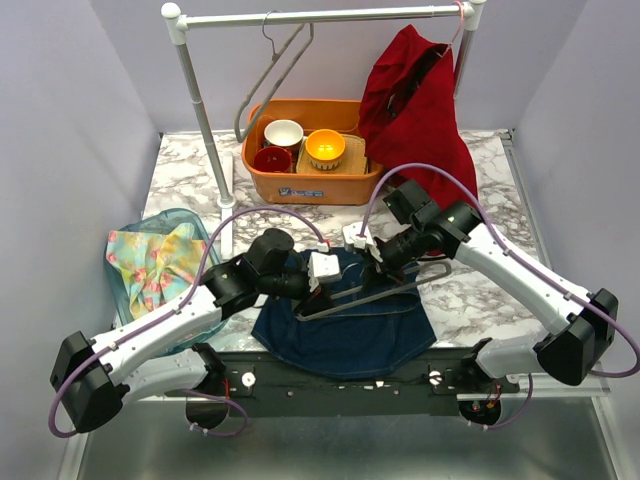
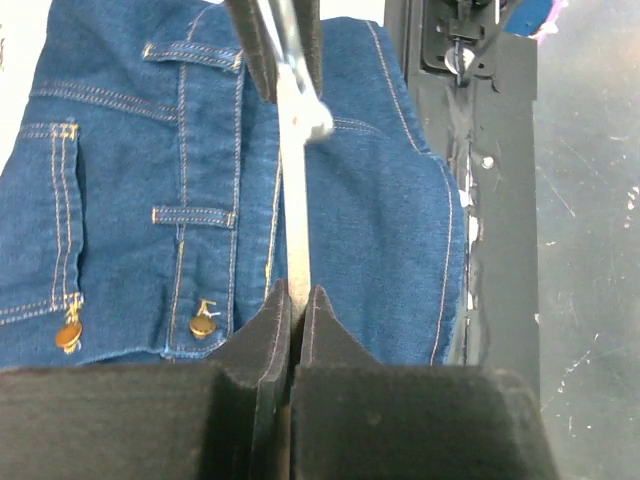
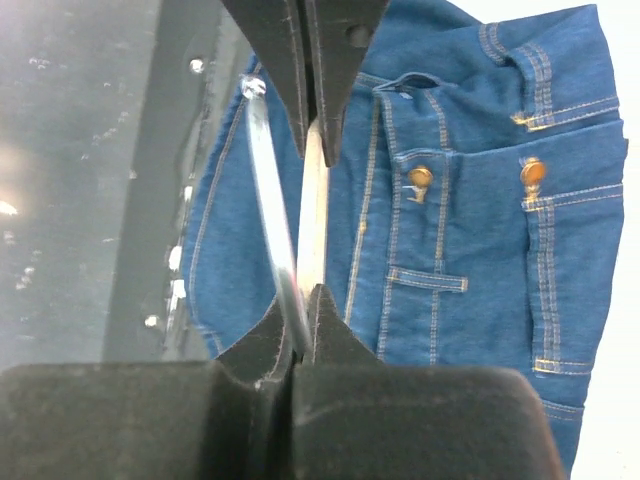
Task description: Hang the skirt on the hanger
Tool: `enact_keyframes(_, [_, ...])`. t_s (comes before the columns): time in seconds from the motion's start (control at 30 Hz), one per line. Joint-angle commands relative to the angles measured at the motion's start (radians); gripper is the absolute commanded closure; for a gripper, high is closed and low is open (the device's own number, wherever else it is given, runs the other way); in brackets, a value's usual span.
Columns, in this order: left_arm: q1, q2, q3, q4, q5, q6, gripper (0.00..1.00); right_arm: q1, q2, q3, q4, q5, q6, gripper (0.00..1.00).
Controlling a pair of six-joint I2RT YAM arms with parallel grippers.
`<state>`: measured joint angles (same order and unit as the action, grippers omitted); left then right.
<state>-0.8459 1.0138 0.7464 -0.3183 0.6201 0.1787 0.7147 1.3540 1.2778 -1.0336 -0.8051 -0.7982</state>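
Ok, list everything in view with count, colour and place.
denim skirt: 1, blue, table's near centre
wire hanger: 1, silver, over skirt
spare hanger: 1, grey, on rack
clothes rack: 1, white, back
garment: 1, red, rack's right end
tub: 1, orange, back centre
bowls: 3, white, red, orange, in tub
basket: 1, teal, left
cloth: 1, pastel patterned, in basket
table: 1, marbled white
left gripper: 1, black, shut on wire hanger
right gripper: 1, black, shut on wire hanger
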Motion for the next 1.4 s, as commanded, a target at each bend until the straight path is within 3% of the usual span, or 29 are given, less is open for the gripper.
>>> enact_keyframes(0.0, [0.005,-0.044,0.030,0.051,-0.078,-0.039,1.00,0.019,-0.025,-0.043,0.084,-0.032,0.086,0.99])
enact_keyframes(0.03, [0.005,-0.061,0.030,0.054,-0.150,-0.053,0.96,0.019,-0.032,-0.060,0.110,-0.042,0.097,0.99])
enact_keyframes(0.13, [0.008,-0.159,0.033,0.059,-0.239,-0.128,0.57,0.017,-0.053,-0.142,0.167,-0.098,0.172,1.00])
enact_keyframes(0.17, [0.010,-0.191,0.033,0.058,-0.281,-0.151,0.38,0.017,-0.059,-0.164,0.219,-0.111,0.227,0.99])
enact_keyframes(0.27, [0.010,-0.311,0.053,0.019,-0.342,-0.241,0.26,0.014,-0.079,-0.244,0.333,-0.166,0.345,0.99])
enact_keyframes(0.43, [0.011,-0.457,0.074,-0.080,-0.433,-0.449,0.22,0.000,-0.118,-0.382,0.607,-0.200,0.634,0.99])
enact_keyframes(0.5, [0.011,-0.510,0.029,-0.070,-0.460,-0.542,0.22,-0.001,-0.139,-0.498,0.810,-0.200,0.793,0.99])
enact_keyframes(0.57, [0.011,-0.541,-0.010,-0.056,-0.465,-0.706,0.26,-0.004,-0.144,-0.576,1.011,-0.198,0.925,0.99])
enact_keyframes(0.67, [0.010,-0.595,-0.090,-0.018,-0.447,-0.871,0.31,-0.006,-0.121,-0.647,1.162,-0.154,1.023,0.99])
enact_keyframes(0.9, [-0.001,-0.630,-0.284,0.122,-0.427,-1.087,0.38,-0.012,-0.007,-0.657,1.277,-0.108,1.145,0.99])
enact_keyframes(1.03, [-0.033,-0.586,-0.326,0.119,-0.477,-1.114,0.39,-0.038,0.060,-0.640,1.267,-0.066,1.162,0.99])
enact_keyframes(1.2, [-0.081,-0.493,-0.317,0.024,-0.669,-1.116,0.38,-0.058,0.135,-0.632,1.247,-0.072,1.159,0.99])
enact_keyframes(1.37, [-0.104,-0.423,-0.384,0.087,-0.704,-1.136,0.39,-0.061,0.168,-0.629,1.245,-0.095,1.151,0.99])
